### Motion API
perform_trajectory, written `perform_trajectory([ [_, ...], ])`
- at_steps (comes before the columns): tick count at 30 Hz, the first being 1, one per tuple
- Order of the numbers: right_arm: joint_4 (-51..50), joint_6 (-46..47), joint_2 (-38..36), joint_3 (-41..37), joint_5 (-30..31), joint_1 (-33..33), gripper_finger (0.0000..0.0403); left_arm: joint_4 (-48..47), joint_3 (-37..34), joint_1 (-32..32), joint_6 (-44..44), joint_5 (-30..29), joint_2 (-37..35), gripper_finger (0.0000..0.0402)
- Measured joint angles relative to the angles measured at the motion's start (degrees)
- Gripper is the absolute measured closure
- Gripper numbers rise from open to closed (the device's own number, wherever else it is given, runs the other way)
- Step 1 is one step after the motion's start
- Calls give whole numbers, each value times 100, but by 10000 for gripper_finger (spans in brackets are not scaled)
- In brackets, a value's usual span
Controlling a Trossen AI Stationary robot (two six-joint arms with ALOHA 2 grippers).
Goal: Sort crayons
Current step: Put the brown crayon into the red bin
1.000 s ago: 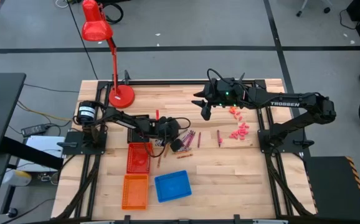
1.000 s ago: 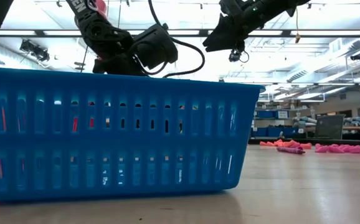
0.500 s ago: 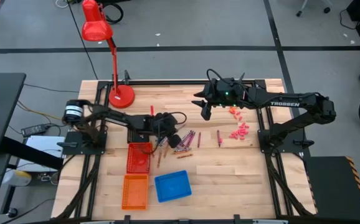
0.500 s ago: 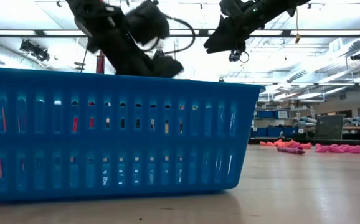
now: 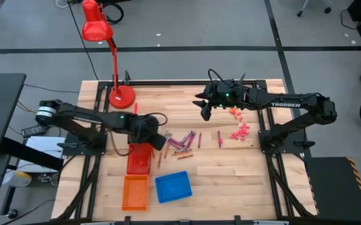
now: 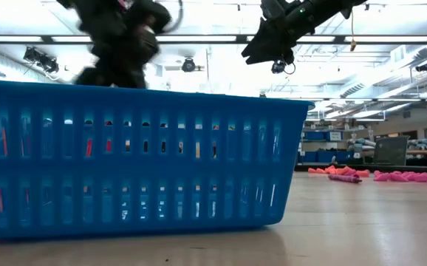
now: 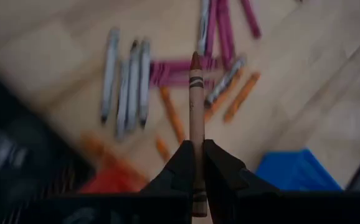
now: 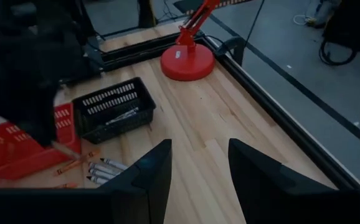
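Left gripper [image 7: 197, 163] pulled back toward the red basket [image 5: 138, 159], clamped on a brown crayon [image 7: 196, 118], right gripper [image 8: 198, 165] parted, hovering, arm [image 5: 293, 105] lettered TROSSEN.

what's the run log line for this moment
left gripper: shut on brown crayon, raised beside red basket | right gripper: open, empty, raised | loose crayons: on table

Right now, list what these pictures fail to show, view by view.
- Low view: the blue basket fills the front and hides most of the table; the left pincer is a dark blur above it.
- High view: the brown crayon in the left pincer is too small to make out.
- Left wrist view: the red basket is blurred.
- Right wrist view: the black basket holds sticks, their colours unclear; the right pincer holds nothing.
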Motion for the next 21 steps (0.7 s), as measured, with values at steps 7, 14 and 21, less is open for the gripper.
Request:
perform_trajectory([
  [7, 17, -257, 0, 0, -65, -6, 241, -808, 0, -959, -1453, -57, -325, 376],
  [14, 85, -421, 0, 0, -81, -7, 241, -1253, 0, -1972, -2840, -734, -323, 376],
  [21, 188, -410, 0, 0, -87, -9, 241, -1955, 0, -2442, -3795, -1029, -165, 376],
])
